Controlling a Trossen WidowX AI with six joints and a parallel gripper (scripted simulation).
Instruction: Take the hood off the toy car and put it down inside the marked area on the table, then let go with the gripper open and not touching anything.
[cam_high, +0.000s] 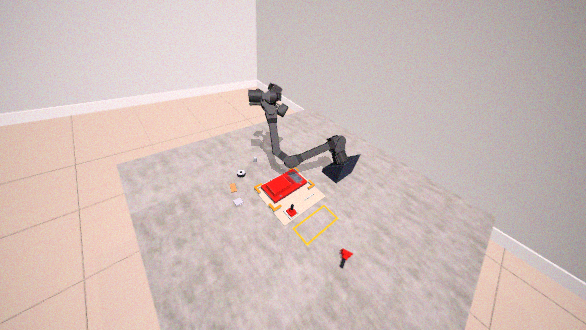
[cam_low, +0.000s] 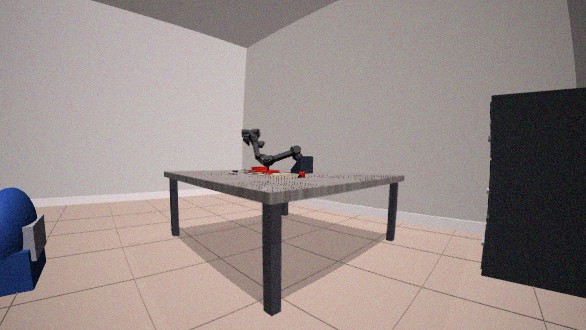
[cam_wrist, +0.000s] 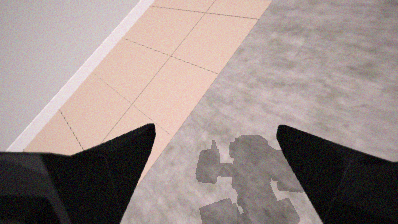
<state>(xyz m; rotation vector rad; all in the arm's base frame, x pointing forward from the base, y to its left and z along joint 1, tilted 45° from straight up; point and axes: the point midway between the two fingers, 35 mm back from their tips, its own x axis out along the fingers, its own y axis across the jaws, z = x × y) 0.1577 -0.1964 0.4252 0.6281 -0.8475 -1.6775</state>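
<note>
Grey walls (cam_low: 125, 100), beige tiled floor (cam_low: 125, 260).

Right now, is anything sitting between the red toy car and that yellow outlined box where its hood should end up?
Nothing blocks it outright. A small red and black piece stands on the tan mat between the car and the yellow marked area, slightly aside. The open gripper hangs high, away from the car.

Dark arm (cam_low: 272, 156) raised and bent above grey four-legged table (cam_low: 350, 181), red parts (cam_low: 265, 170) lying at its base; black cabinet (cam_low: 535, 190) right, blue object (cam_low: 15, 240) at left edge.
</note>
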